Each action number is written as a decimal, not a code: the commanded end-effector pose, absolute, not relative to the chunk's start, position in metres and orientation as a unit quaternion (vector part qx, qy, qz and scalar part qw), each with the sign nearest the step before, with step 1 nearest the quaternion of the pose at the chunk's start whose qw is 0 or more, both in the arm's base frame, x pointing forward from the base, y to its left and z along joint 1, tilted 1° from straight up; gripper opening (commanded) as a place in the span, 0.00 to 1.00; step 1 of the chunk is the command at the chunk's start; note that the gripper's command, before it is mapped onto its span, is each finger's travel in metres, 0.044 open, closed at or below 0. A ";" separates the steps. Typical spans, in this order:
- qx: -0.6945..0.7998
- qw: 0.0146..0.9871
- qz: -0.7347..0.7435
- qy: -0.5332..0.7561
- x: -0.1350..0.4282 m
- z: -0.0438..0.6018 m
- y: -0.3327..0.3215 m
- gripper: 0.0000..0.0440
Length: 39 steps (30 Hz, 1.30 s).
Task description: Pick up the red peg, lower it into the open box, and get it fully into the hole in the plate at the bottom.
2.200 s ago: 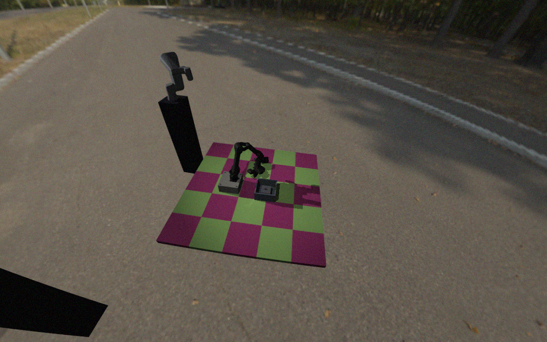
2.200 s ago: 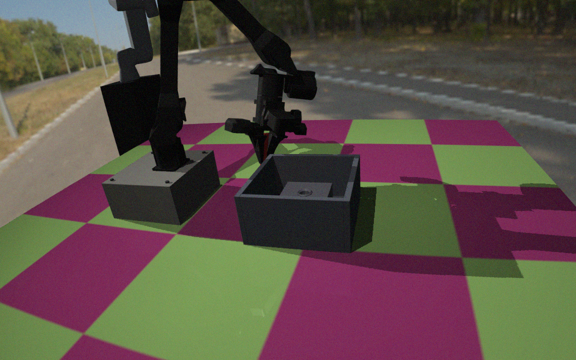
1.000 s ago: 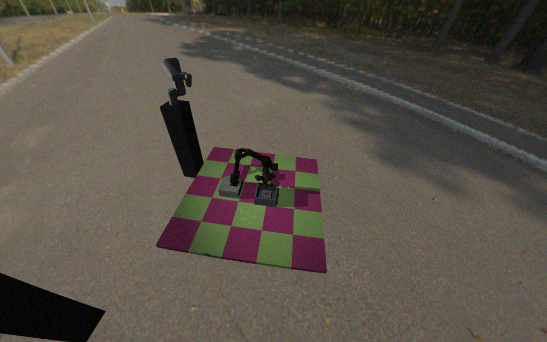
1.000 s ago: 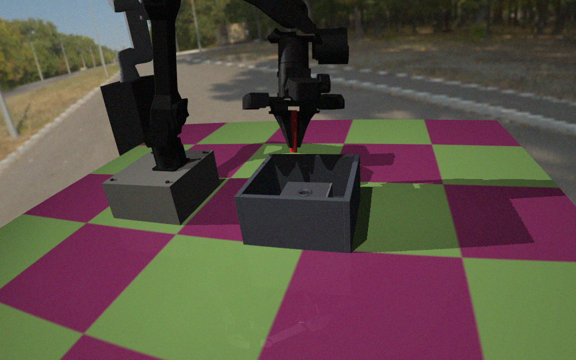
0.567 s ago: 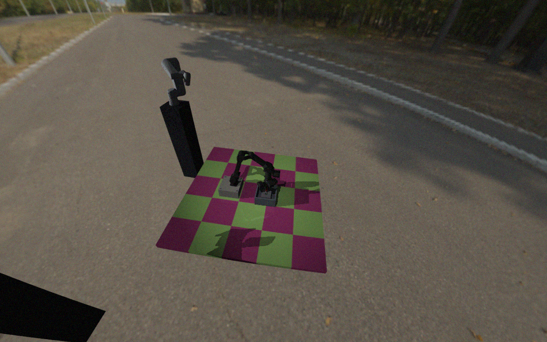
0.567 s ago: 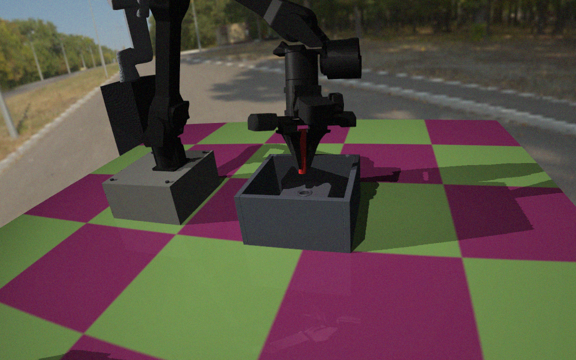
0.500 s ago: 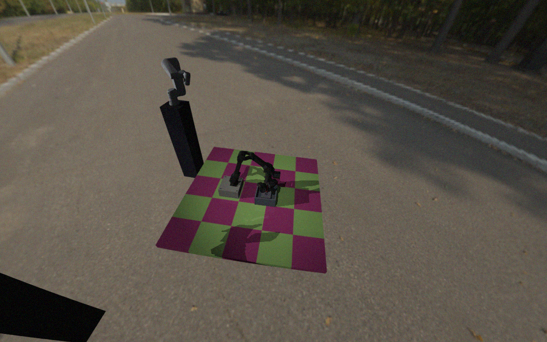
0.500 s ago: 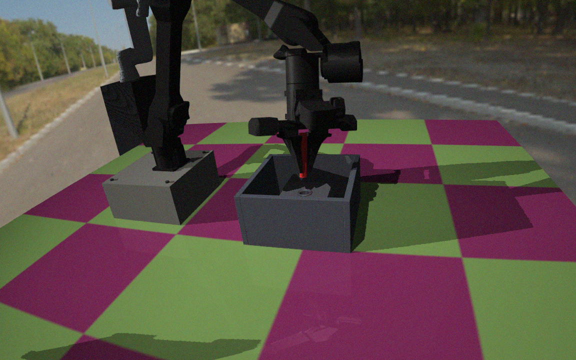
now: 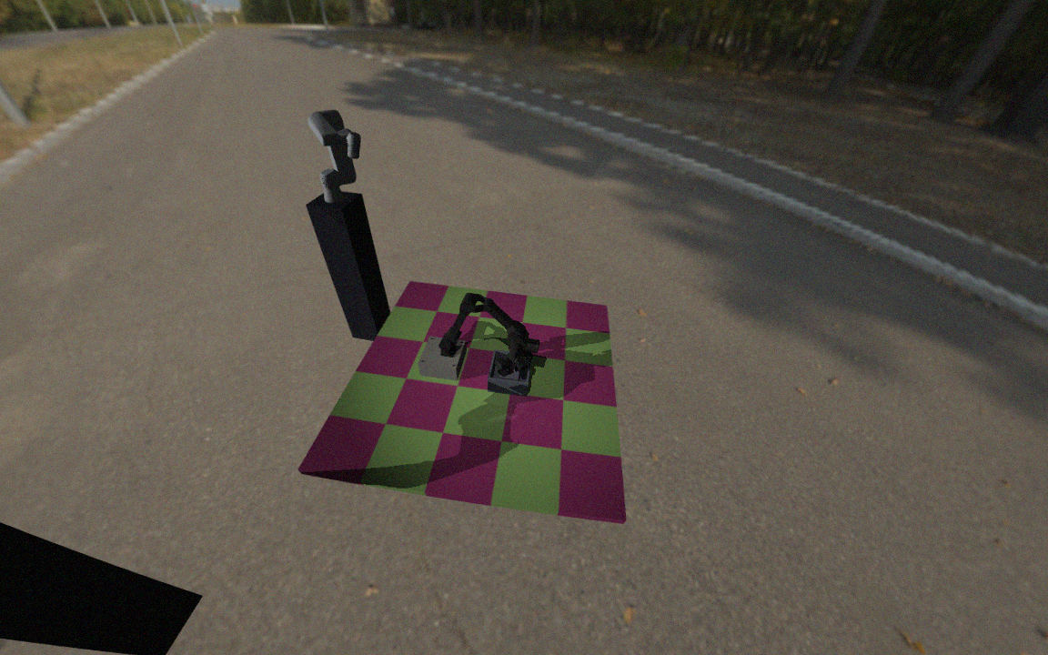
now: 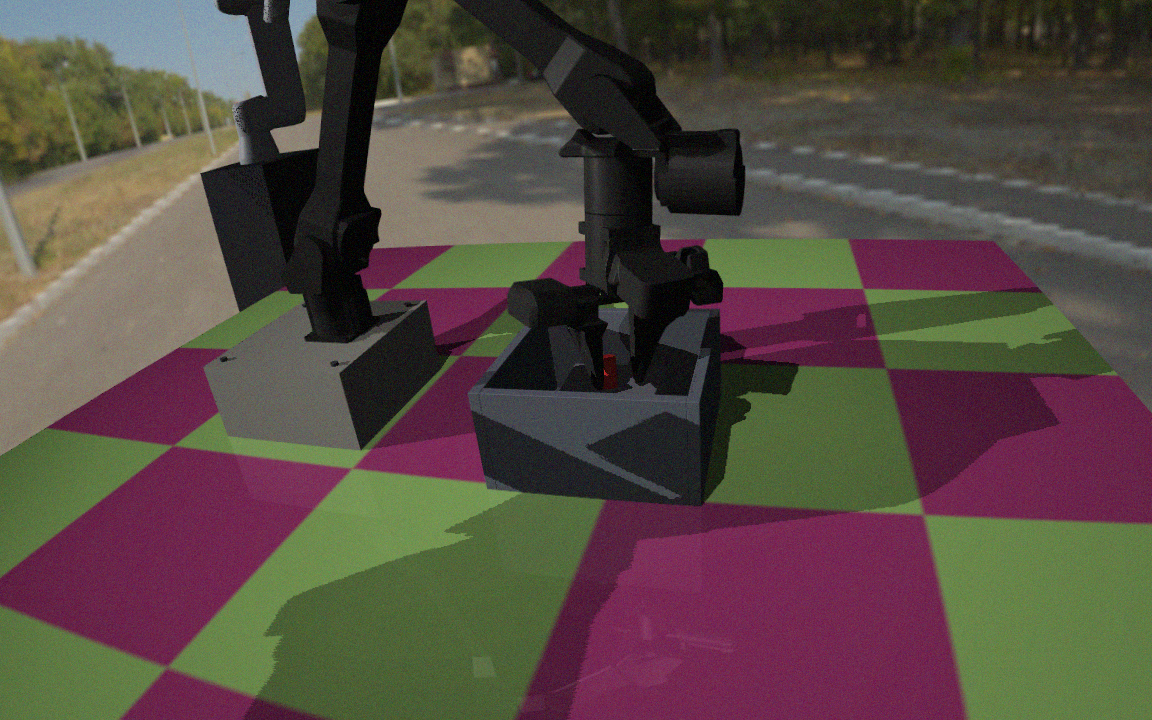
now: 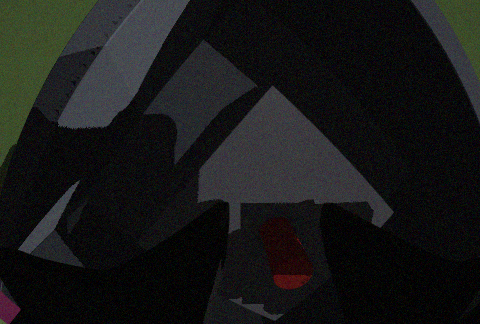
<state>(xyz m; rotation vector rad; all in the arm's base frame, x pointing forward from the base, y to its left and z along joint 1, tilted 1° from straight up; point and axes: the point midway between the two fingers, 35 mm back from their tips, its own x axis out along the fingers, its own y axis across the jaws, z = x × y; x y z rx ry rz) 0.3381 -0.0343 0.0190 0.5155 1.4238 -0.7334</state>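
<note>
The red peg (image 10: 609, 370) (image 11: 286, 250) stands roughly upright inside the grey open box (image 9: 508, 387) (image 10: 589, 447) (image 11: 424, 4), over the pale plate (image 11: 285, 154) at its bottom. My gripper (image 10: 620, 379) (image 11: 276, 213) is down inside the box and open. The peg is between its fingers, with a gap on each side in the wrist view. The hole does not show, and the peg's lower end is in shadow. How deep it sits, I cannot tell. In the top view the peg cannot be made out.
The box walls stand close around the gripper. The grey base block (image 9: 441, 359) (image 10: 285, 394) of the arm is left of the box on the checkered mat (image 9: 398, 403) (image 10: 786, 608). A black pedestal (image 9: 353, 268) (image 10: 244, 228) with another grey arm stands behind at the left.
</note>
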 end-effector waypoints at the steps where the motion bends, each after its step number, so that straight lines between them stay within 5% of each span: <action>1: 0.236 0.667 -0.315 0.633 0.348 0.024 -0.035 0.56; 10: 0.266 0.665 -0.288 0.636 0.381 0.037 -0.034 1.00; 39: 0.295 0.694 -0.238 0.612 0.425 0.057 -0.024 1.00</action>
